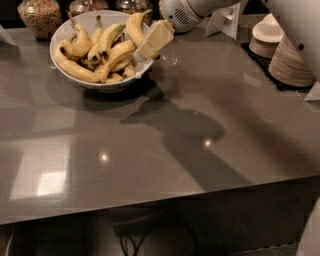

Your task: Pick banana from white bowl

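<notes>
The white bowl (67,27) stands at the back left of the grey table and holds several yellow bananas. The banana (133,26), thick and strongly arched with a pale stem pointing up, lies against the bowl's right rim. My gripper (150,42), cream-coloured, reaches in from the upper right. It sits over the bowl's right rim, right beside this banana and close to touching it. A long slimmer banana (75,69) curves along the bowl's front left.
Glass jars (41,15) stand behind the bowl. Stacked cream dishes (296,60) and small bowls (266,34) are at the back right on a dark mat. A white card stand (225,20) is behind my arm. The table's front edge (160,197) runs across the lower part of the view.
</notes>
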`<state>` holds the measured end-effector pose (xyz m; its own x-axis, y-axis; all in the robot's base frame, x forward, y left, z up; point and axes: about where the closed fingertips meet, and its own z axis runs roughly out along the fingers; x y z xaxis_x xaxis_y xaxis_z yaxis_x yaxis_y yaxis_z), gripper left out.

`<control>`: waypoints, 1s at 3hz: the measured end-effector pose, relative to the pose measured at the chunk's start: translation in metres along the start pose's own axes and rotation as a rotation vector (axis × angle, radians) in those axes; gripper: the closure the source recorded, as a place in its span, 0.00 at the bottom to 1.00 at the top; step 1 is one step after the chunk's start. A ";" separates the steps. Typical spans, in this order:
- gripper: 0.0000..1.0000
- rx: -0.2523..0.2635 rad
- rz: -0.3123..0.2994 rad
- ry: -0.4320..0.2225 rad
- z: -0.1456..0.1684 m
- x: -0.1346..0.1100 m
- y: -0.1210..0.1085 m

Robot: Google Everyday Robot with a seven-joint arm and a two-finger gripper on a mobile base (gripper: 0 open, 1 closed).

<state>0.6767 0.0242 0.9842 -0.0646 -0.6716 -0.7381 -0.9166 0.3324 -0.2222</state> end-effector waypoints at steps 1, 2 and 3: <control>0.00 0.000 0.000 0.000 0.000 0.000 0.000; 0.00 -0.002 -0.016 -0.017 0.019 -0.008 -0.008; 0.00 0.009 -0.011 -0.032 0.037 -0.013 -0.022</control>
<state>0.7121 0.0504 0.9745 -0.0418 -0.6534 -0.7559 -0.9136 0.3312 -0.2358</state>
